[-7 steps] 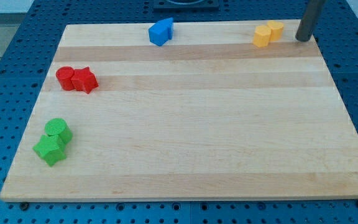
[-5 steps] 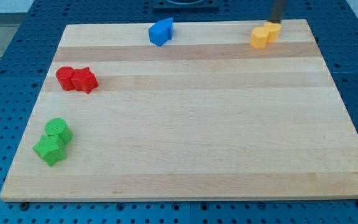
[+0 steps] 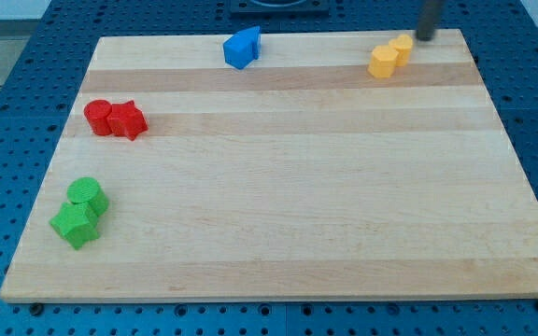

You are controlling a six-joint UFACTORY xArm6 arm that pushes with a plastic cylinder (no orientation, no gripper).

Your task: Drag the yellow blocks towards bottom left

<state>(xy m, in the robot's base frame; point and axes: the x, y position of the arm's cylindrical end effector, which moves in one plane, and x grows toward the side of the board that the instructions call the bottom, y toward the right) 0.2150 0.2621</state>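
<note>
rod's upper length beyond the view's top edge; my tip (image 3: 425, 38) blurred; yellow blocks' (image 3: 389, 56) shapes unclear

a pale wooden board (image 3: 288, 187) carries two yellow blocks (image 3: 389, 55), two blue blocks (image 3: 242, 48), two red blocks (image 3: 115, 119) and two green blocks (image 3: 79, 212).

Bright blocks on a pale striped wooden board

Two yellow blocks (image 3: 389, 55), a pair of red blocks (image 3: 115, 119), two green blocks (image 3: 79, 212) and blue blocks (image 3: 242, 47) sit on light banded wooden board (image 3: 288, 187); the surrounding blue perforated table (image 3: 7, 140) is dotted with dark holes; the dark grey rod (image 3: 428, 21).
</note>
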